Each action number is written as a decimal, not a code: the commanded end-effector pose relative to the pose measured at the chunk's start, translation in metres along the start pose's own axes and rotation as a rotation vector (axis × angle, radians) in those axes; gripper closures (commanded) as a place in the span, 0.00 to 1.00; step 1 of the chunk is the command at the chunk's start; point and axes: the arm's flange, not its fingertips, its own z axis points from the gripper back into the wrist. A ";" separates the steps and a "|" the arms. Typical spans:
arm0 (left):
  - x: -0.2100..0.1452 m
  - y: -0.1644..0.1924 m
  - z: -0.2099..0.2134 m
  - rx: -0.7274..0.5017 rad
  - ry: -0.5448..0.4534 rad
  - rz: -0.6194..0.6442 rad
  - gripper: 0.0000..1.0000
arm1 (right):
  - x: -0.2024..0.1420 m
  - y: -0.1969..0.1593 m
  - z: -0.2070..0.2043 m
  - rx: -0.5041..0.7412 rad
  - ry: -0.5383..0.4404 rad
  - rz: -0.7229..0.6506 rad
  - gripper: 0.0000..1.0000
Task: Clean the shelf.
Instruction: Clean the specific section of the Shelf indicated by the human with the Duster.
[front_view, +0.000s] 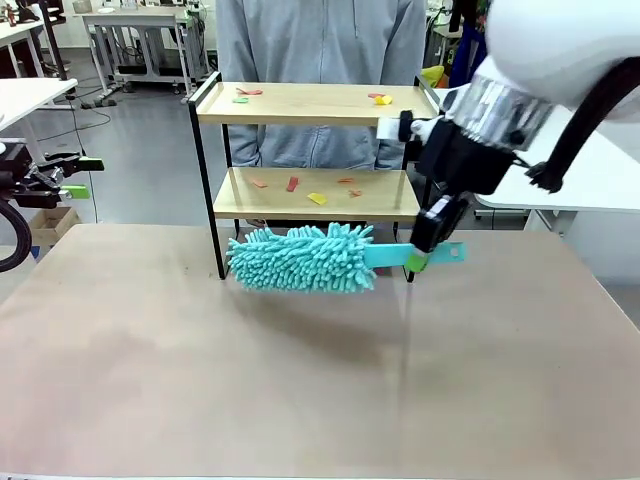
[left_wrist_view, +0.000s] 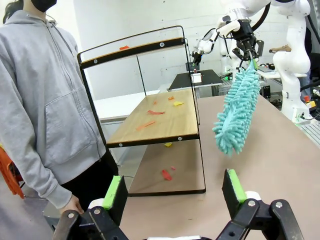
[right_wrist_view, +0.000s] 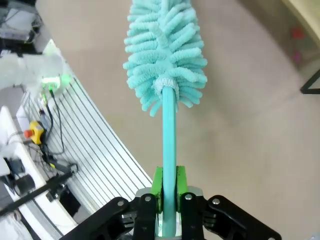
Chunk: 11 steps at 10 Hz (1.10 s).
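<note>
The duster (front_view: 300, 258) is teal, the shelf (front_view: 305, 103) black-framed with pale wood boards, its scraps (front_view: 292, 184) red, orange and yellow.

I can read no writing, number, label, brand or sign anywhere in my views.
</note>
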 end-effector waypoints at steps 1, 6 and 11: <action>0.002 -0.002 -0.002 0.002 0.006 -0.006 0.00 | 0.019 0.021 -0.015 0.003 -0.053 -0.117 0.87; 0.002 -0.002 -0.002 0.002 0.006 -0.006 0.00 | 0.051 0.058 -0.054 -0.070 -0.189 -0.346 0.87; 0.002 -0.002 -0.002 0.002 0.006 -0.006 0.00 | 0.088 0.066 -0.090 -0.167 -0.246 -0.524 0.87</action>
